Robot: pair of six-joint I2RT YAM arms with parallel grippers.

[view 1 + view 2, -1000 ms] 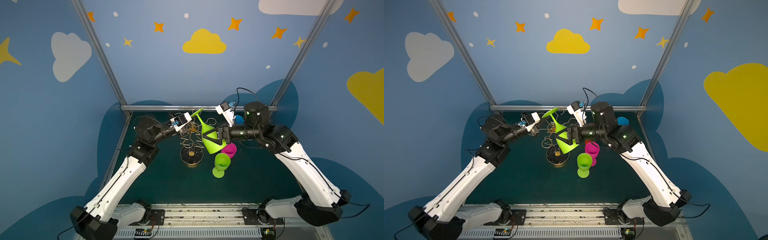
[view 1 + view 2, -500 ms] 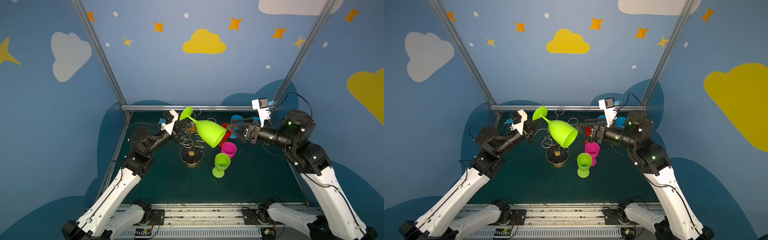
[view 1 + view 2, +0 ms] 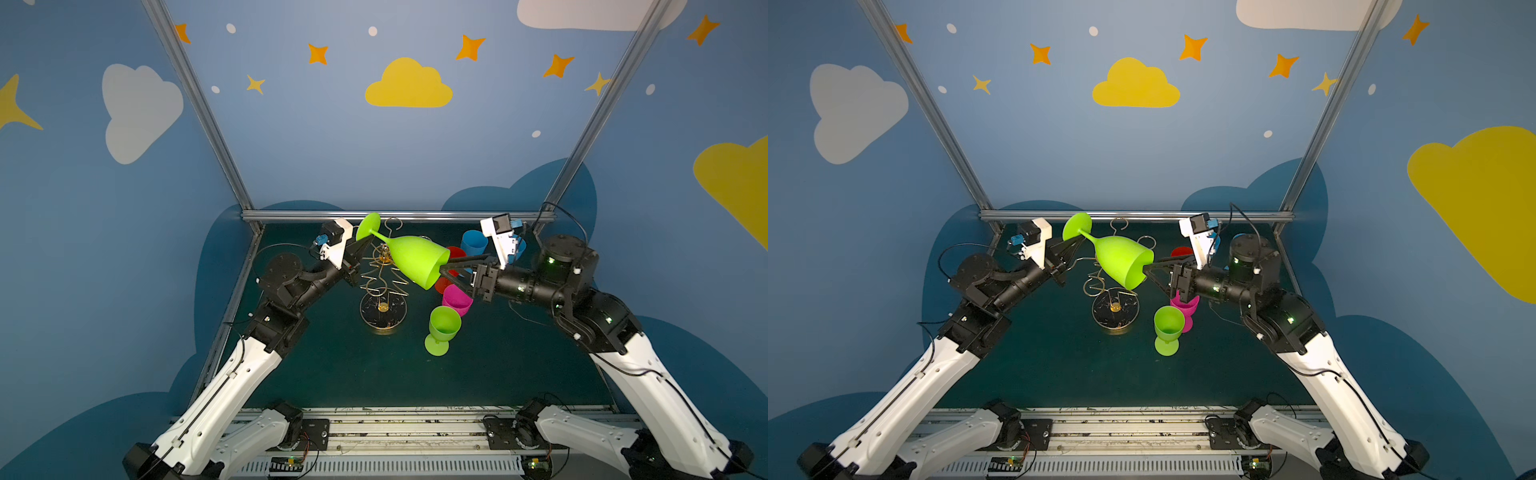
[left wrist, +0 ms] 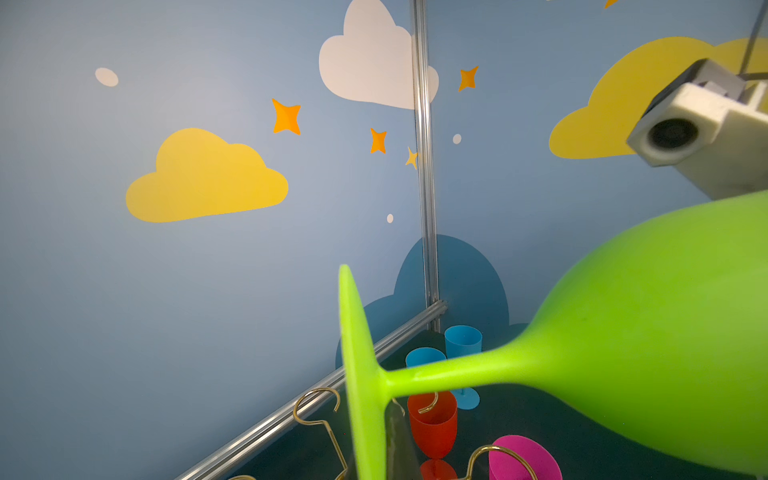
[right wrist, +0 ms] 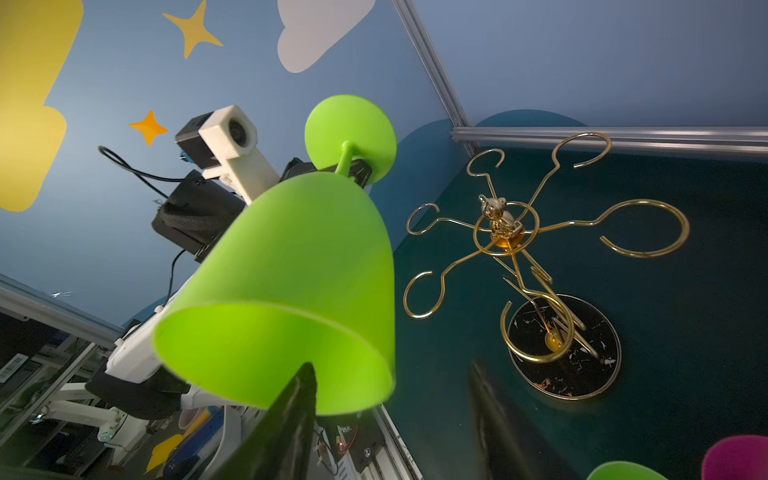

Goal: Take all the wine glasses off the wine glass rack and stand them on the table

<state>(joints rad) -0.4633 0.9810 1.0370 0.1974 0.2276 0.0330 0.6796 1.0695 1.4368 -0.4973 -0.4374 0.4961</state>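
The lime-green wine glass (image 3: 415, 259) (image 3: 1119, 257) lies tilted on its side in the air, foot toward the back wall and mouth toward the right arm. My left gripper (image 3: 365, 243) is shut on the edge of its foot (image 4: 357, 374). The gold wine glass rack (image 3: 383, 309) (image 5: 503, 226) stands under and behind the glass, apart from it, with all its visible loops empty. My right gripper (image 3: 446, 269) (image 5: 392, 368) is open at the bowl's rim. One of its fingers (image 5: 299, 399) lies across the mouth, the other stands outside, clear of the wall.
A smaller green glass (image 3: 444, 328) and a pink one (image 3: 457, 299) stand upright right of the rack, under the right gripper. A red glass (image 3: 455, 254) and blue glasses (image 3: 473, 243) stand behind them near the back rail (image 3: 399, 215).
The left gripper swung the glass from hanging bowl-down to lying sideways. The right gripper drew back, then came in to the bowl's mouth, its jaws narrowing.
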